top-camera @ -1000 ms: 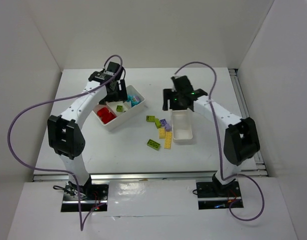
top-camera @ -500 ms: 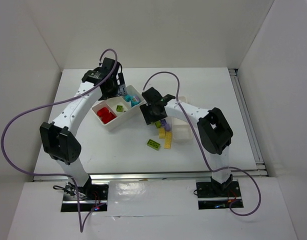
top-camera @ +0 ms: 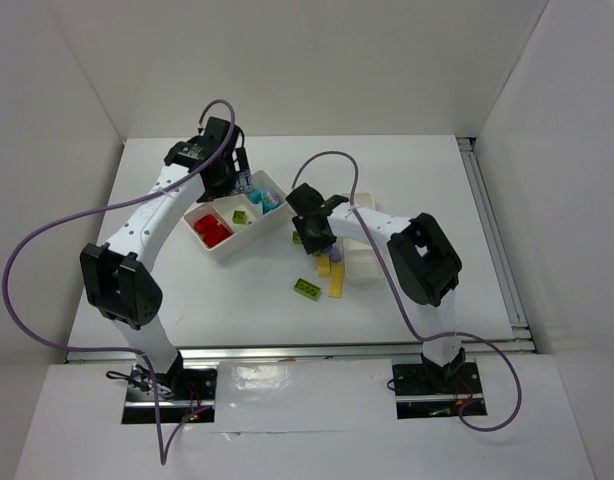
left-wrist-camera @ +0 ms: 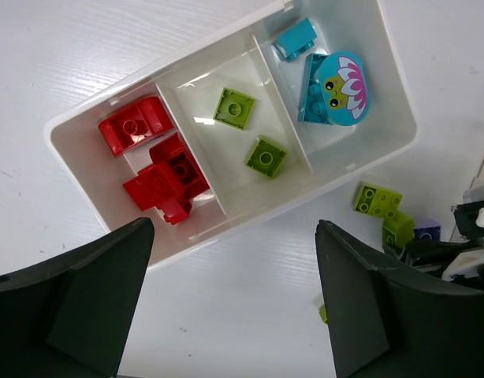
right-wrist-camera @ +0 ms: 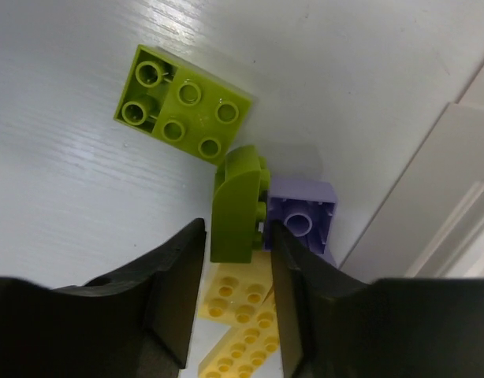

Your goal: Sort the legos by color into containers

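Okay, right gripper (right-wrist-camera: 234,236) narrow astride lime curved brick (right-wrist-camera: 238,205), clamp unclear; squeeze, lift straight, don't drag touching lilac brick (right-wrist-camera: 305,213). Left gripper (left-wrist-camera: 234,236) wide above tray (left-wrist-camera: 72,146).

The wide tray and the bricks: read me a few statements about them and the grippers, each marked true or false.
1. The middle compartment of the wide tray holds two lime bricks. True.
2. The red bricks share a compartment with the teal pieces. False: red bricks and teal pieces lie in opposite end compartments.
3. The left gripper grips a red brick. False: it hangs open above the tray, empty.
4. The fingers of the right gripper flank a curved lime brick beside a lilac brick. True.
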